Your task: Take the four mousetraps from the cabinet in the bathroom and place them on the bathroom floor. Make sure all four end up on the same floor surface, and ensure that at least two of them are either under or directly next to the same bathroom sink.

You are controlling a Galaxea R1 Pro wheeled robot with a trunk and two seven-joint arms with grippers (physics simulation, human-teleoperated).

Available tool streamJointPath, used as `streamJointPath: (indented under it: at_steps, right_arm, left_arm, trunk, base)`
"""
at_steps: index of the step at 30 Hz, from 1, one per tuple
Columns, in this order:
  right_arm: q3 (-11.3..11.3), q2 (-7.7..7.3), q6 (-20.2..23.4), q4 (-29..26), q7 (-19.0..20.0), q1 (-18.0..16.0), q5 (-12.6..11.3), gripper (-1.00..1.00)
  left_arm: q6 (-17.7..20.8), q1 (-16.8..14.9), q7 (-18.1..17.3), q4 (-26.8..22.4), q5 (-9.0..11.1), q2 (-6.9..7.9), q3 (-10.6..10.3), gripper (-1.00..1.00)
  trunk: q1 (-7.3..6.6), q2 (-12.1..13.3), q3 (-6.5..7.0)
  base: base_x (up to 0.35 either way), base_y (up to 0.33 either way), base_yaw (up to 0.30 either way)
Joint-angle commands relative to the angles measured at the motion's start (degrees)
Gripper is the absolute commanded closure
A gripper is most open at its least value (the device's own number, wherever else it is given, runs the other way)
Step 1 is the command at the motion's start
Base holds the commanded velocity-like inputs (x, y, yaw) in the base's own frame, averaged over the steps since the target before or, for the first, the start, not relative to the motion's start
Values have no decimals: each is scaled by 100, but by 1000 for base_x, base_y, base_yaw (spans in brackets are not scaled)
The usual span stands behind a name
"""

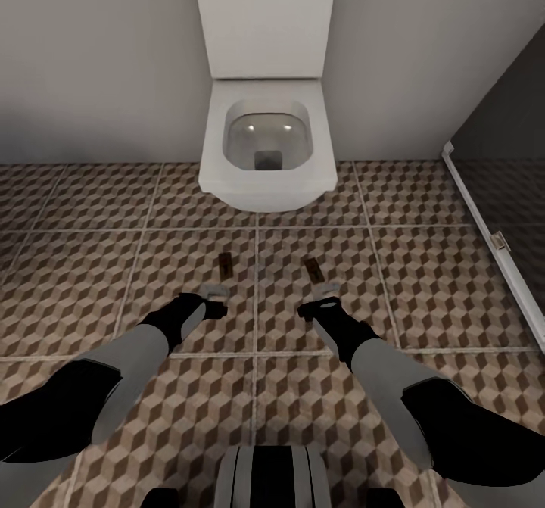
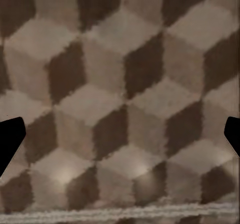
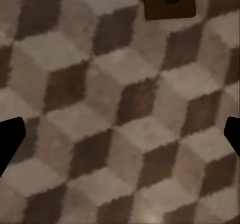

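Two mousetraps lie flat on the cube-patterned bathroom floor point(image 1: 424, 266) in front of the toilet. One mousetrap point(image 1: 224, 266) is just beyond my left gripper point(image 1: 215, 293), the other mousetrap point(image 1: 312, 269) just beyond my right gripper point(image 1: 327, 291). Both grippers hang low over the tiles, open and holding nothing. In the right wrist view that mousetrap point(image 3: 169, 1) lies ahead of the spread fingers point(image 3: 10, 139). In the left wrist view there is bare floor point(image 2: 120, 83) between the spread fingers point(image 2: 10, 144). The cabinet and the sink are out of view.
A white wall-hung toilet point(image 1: 265, 144) stands straight ahead against the pale wall. At the right, a white-framed glass shower partition point(image 1: 492, 243) borders a dark shower floor point(image 1: 522, 213). Patterned tiles stretch to the left and right of my arms.
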Motion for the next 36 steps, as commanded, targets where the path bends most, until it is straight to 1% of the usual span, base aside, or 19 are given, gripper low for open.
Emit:
streamJointPath:
  at_steps: [1,19,31,35,36]
  right_arm:
    - [29,0,42,-8,-26,-1,4,-100]
    - [31,0,40,-8,-26,-1,4,-100]
    - [23,0,29,-8,-26,-1,4,-100]
    - [22,0,-135,-8,-26,7,4,-100]
    - [22,0,-248,-5,-26,12,4,-100]
  left_arm:
    - [30,0,38,-11,60,3,-39,-100]
    - [21,0,30,78,69,13,-42,-100]
    - [-20,0,21,435,71,7,-45,-100]
    - [-164,4,21,563,72,8,-41,-100]
    - [-263,17,21,642,72,8,-44,-100]
  trunk:
    - [-3,0,20]
    - [-49,25,418]
    - [-80,41,684]
    - [-91,46,773]
    - [-93,47,795]
  base:
    - [0,0,0]
    - [0,0,0]
    - [0,0,0]
    - [0,0,0]
    - [0,0,0]
